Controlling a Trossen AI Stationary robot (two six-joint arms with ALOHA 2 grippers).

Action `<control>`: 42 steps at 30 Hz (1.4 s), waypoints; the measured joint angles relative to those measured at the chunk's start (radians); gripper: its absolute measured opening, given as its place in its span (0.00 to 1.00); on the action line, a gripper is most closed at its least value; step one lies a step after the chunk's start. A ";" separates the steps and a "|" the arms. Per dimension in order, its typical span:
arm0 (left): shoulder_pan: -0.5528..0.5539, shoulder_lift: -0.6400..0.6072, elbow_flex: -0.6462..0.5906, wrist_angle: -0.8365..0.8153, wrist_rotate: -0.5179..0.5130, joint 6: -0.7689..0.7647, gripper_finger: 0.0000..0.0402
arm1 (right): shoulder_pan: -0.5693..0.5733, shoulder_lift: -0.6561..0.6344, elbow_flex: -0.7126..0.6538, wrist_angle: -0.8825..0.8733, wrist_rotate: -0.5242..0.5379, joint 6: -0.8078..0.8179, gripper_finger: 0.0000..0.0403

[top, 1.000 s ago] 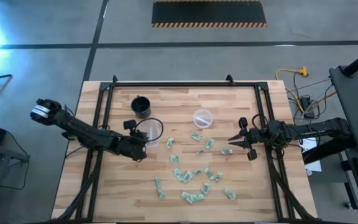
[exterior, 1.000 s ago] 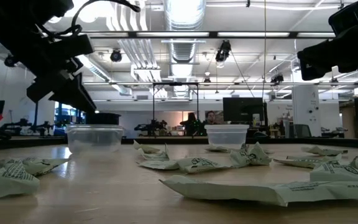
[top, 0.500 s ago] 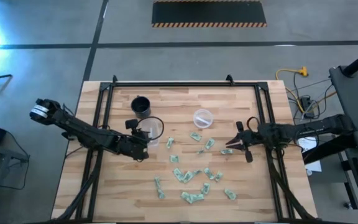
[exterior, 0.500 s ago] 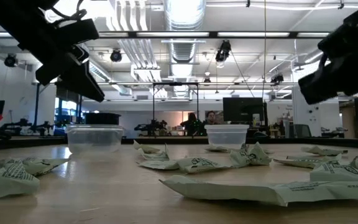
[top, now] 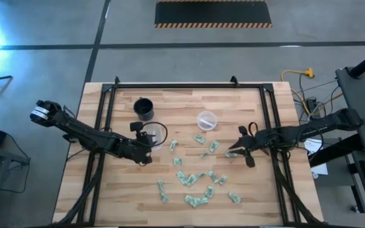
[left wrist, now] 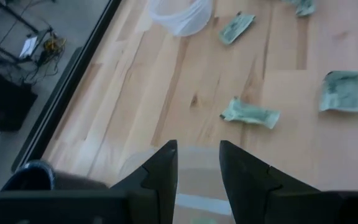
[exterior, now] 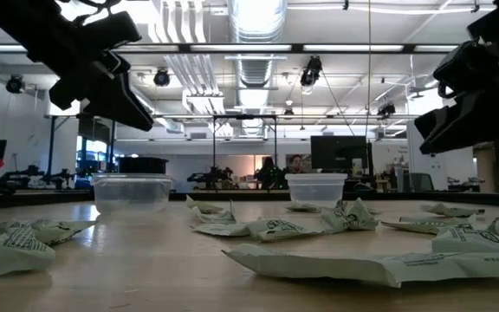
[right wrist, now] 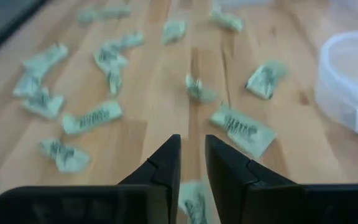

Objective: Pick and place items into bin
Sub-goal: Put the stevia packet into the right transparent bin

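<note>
Several small pale green-and-white wrinkly items [top: 198, 180] lie scattered on the wooden table [top: 125, 196]. A clear cup [top: 156, 132] stands at centre left. My left gripper [top: 149, 140] hangs over its near rim [left wrist: 194, 183], tilted down, open, with nothing between its fingers. A second clear cup [top: 206, 120] stands farther back. My right gripper [top: 234, 149] hovers, tilted down, over an item [right wrist: 194, 202] at centre right. Its fingers stand a narrow gap apart, well above the table in the low view [exterior: 427, 134].
A black cup [top: 144, 108] stands behind the left clear cup. Black rails [top: 106, 126] run along the table's left, right and far sides. Bare wood lies at the near left. Items [exterior: 301, 260] lie close to the low camera.
My right gripper has come down closer to the table, tipping its fingers farther down over the items. My left gripper has risen a little above the clear cup.
</note>
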 joint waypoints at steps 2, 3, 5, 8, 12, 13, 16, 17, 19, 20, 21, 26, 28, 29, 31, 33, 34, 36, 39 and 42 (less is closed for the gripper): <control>-0.011 -0.003 0.000 0.009 0.000 0.008 0.26 | 0.028 0.033 0.038 -0.079 0.048 0.017 0.20; -0.015 -0.005 0.000 0.018 0.000 0.009 0.26 | 0.044 0.053 0.059 -0.117 0.079 0.029 0.21; -0.021 -0.006 0.000 0.019 0.000 0.010 0.26 | 0.080 0.092 0.092 -0.154 0.137 0.045 0.22; -0.023 -0.006 0.000 0.018 0.000 0.007 0.26 | 0.124 0.155 0.138 -0.176 0.189 0.067 0.24; -0.023 -0.005 0.000 0.020 0.000 0.007 0.26 | 0.152 0.244 0.180 -0.201 0.209 0.104 0.29; -0.023 -0.005 0.000 0.020 0.000 0.007 0.26 | 0.153 0.267 0.189 -0.200 0.209 0.112 0.30; -0.023 -0.005 0.000 0.020 0.000 0.007 0.26 | 0.152 0.336 0.203 -0.201 0.211 0.125 0.35; -0.023 -0.005 0.000 0.020 0.000 0.007 0.26 | 0.152 0.361 0.209 -0.200 0.210 0.125 0.37; -0.023 -0.005 0.000 0.020 0.000 0.007 0.26 | 0.152 0.401 0.219 -0.199 0.210 0.125 0.40; -0.023 -0.005 0.000 0.021 0.000 0.007 0.26 | 0.152 0.423 0.226 -0.196 0.210 0.125 0.41; -0.023 -0.005 -0.001 0.020 0.000 0.007 0.26 | 0.152 0.445 0.231 -0.190 0.210 0.125 0.42; -0.023 -0.005 -0.002 0.021 0.000 0.008 0.26 | 0.152 0.523 0.259 -0.190 0.229 0.122 0.45; -0.023 -0.004 -0.002 0.020 0.000 0.009 0.26 | 0.152 0.547 0.268 -0.191 0.248 0.122 0.45; -0.023 -0.004 -0.002 0.021 0.000 0.009 0.26 | 0.152 0.559 0.270 -0.189 0.258 0.121 0.45; -0.023 -0.004 -0.002 0.021 0.000 0.009 0.26 | 0.152 0.577 0.270 -0.191 0.261 0.121 0.45; -0.023 -0.004 -0.002 0.021 0.000 0.009 0.26 | 0.152 0.595 0.269 -0.190 0.261 0.131 0.45; -0.023 -0.004 -0.002 0.022 0.000 0.009 0.26 | 0.152 0.600 0.268 -0.188 0.261 0.137 0.45; -0.023 -0.004 -0.002 0.021 0.000 0.009 0.26 | 0.152 0.610 0.268 -0.184 0.262 0.147 0.45; -0.023 -0.004 -0.002 0.021 0.000 0.009 0.26 | 0.152 0.607 0.268 -0.186 0.262 0.159 0.45; -0.023 -0.004 -0.002 0.021 0.000 0.009 0.26 | 0.152 0.593 0.264 -0.192 0.260 0.159 0.43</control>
